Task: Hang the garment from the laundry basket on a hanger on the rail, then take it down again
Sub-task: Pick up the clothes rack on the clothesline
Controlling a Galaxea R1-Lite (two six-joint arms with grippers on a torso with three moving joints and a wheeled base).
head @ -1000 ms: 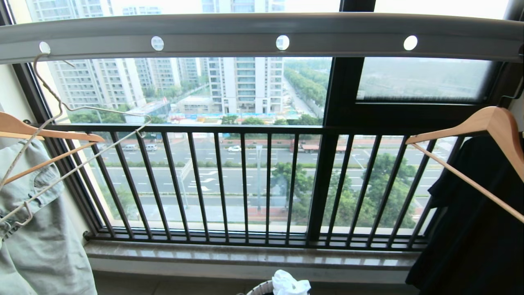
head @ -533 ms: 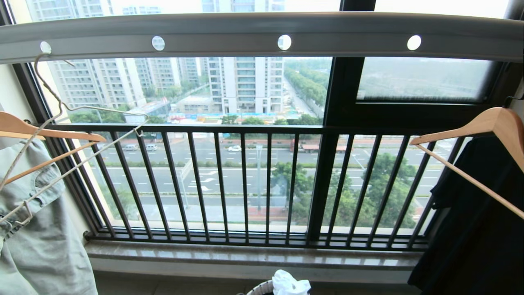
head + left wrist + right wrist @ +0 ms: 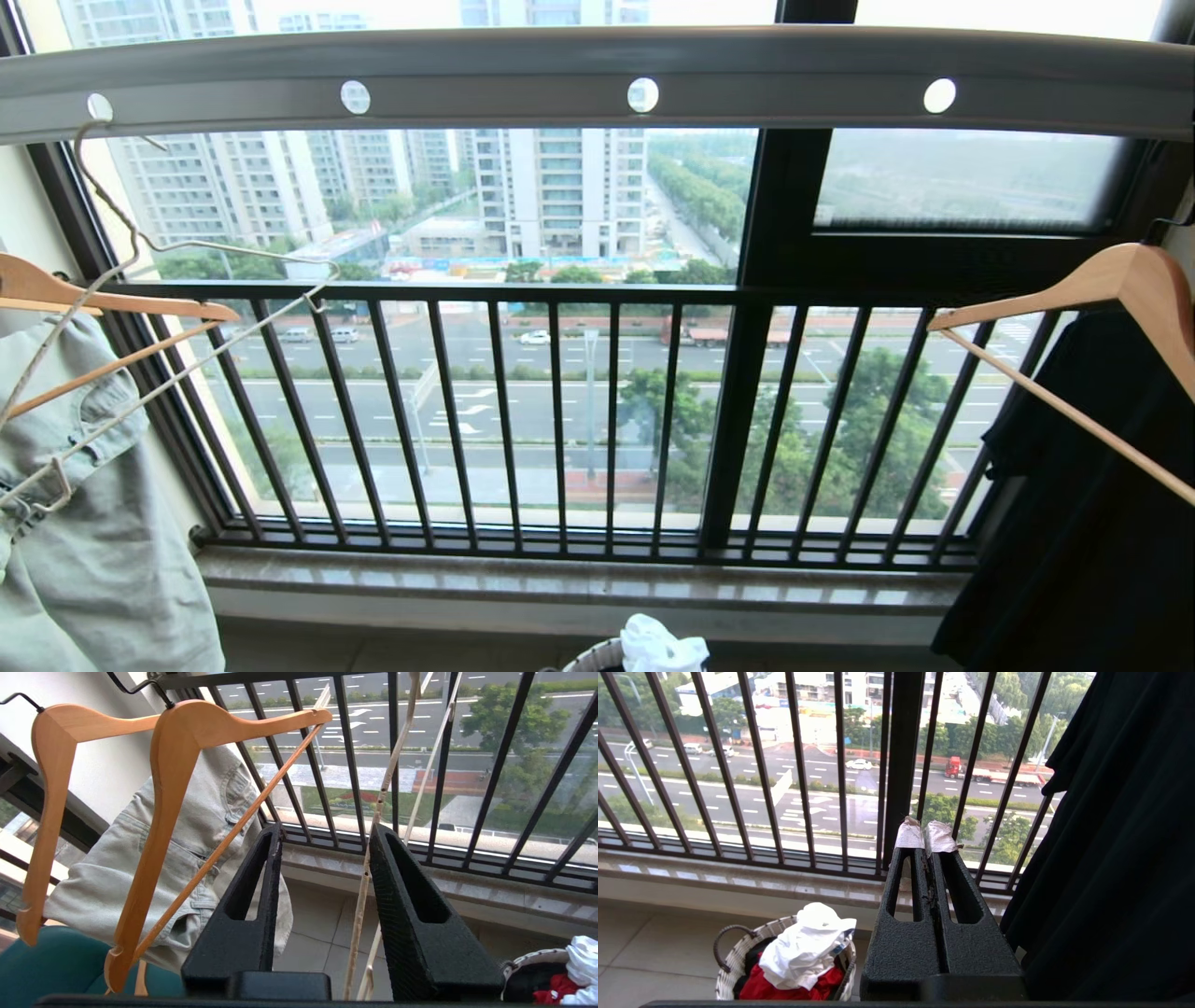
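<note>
A high-rise window with thin black railing bars (image 3: 560, 411) is being faced, a stone sill running beneath it and a long grey metal rail with round holes (image 3: 597, 79) spanning twelve o'clock of the head view. At nine o'clock a thin cream-white wire hanger (image 3: 140, 271) is seen hooked into the rail's end hole, crossing a thick wooden hanger (image 3: 112, 308) draped with pale denim (image 3: 93, 541). At three o'clock a black shirt (image 3: 1092, 504) is seen draped on another wooden hanger (image 3: 1111, 280).

The white T-shirt (image 3: 803, 945) is lying crumpled on top of a red garment (image 3: 784, 989) in the small round white woven basket (image 3: 733, 963), at six o'clock of the head view. It is being judged soft, light and limp, likely to sag and unfold when lifted; a pinch at a raised fold, or at the collar once found, is advised.

In its wrist view the left gripper (image 3: 324, 835) is shown with fingers apart, the wire hanger's thin rods passing between them and nothing yet being clamped. The right gripper (image 3: 924, 833) is shown with taped fingertips pressed together, empty, beside the black shirt.

Neither arm is caught by the head view. The shirt's logo and collar are buried in folds, and the basket is being cut off at the frame edge.
</note>
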